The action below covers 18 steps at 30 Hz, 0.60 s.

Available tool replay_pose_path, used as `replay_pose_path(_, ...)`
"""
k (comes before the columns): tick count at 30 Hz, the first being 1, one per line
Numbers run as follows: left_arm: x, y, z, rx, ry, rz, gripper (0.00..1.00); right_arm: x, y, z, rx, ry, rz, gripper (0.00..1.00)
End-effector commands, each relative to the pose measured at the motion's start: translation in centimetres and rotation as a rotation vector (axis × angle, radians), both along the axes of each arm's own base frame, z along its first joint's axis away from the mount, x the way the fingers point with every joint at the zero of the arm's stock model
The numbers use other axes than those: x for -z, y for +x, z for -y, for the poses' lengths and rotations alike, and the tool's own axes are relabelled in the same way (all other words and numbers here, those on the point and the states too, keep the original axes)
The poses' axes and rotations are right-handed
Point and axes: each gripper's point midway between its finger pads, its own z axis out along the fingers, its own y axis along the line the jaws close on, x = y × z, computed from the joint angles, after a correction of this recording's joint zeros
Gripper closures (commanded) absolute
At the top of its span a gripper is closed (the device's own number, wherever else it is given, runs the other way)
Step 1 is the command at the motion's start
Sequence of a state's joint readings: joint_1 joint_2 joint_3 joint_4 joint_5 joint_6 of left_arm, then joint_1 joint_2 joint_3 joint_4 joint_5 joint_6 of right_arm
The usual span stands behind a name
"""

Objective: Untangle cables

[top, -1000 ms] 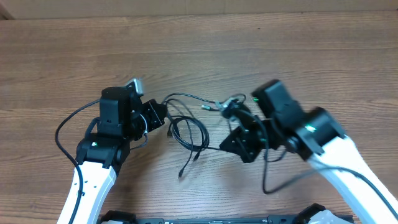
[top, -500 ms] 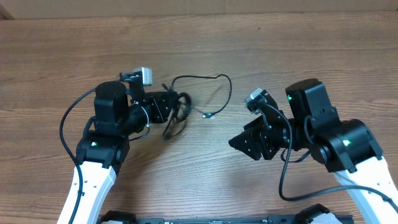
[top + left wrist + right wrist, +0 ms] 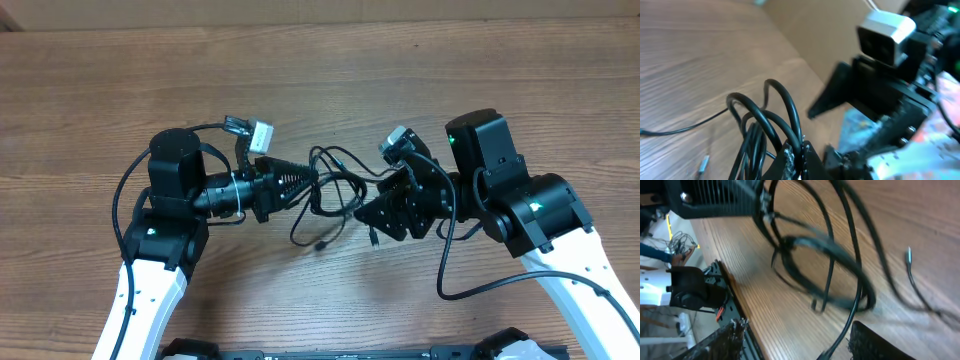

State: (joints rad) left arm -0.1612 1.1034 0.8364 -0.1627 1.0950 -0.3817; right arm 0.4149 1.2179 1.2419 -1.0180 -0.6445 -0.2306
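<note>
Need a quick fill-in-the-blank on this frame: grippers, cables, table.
1. The left gripper is ___ on the cables.
2. The right gripper holds nothing; its jaws stand ___.
3. The loose cable loops hang between the two grippers above a ___ table.

Missing words: shut; open; wooden

I count two arms, my left arm (image 3: 150, 270) and my right arm (image 3: 560, 240); two pairs of jaws, left jaws and right jaws; two wrist cameras, the left camera (image 3: 262, 132) and the right camera (image 3: 395, 143); one wooden worktop (image 3: 320, 70); the cables (image 3: 318, 181) make one tangled bunch, too interlaced to count cord by cord; two loose plugs show from overhead, the left plug (image 3: 320, 243) and the right plug (image 3: 373, 240).
</note>
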Motion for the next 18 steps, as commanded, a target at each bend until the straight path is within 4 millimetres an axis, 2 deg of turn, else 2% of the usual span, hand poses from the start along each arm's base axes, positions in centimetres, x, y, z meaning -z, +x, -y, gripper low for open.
replay_pose_path(1,-1.6,-2.0,0.4,0.125,-0.049,0.071,0.96,-0.7,-0.1,-0.8,-0.091,0.024,0.069,0.31)
replay_pose_path(7,-2.6,-3.0,0.7,0.195,-0.083,0.117,0.96,0.1,0.3,-1.6,-0.131,0.042,0.043,0.22)
replay_pose_path(14,-3.2,-4.0,0.8,0.256,-0.11,0.131,0.96,1.1,2.3,-2.4,-0.13,0.047,0.056,0.21)
replay_pose_path(18,-3.3,-4.2,0.8,0.27,-0.115,0.131,0.96,1.0,2.6,-2.6,-0.13,0.052,0.071,0.21)
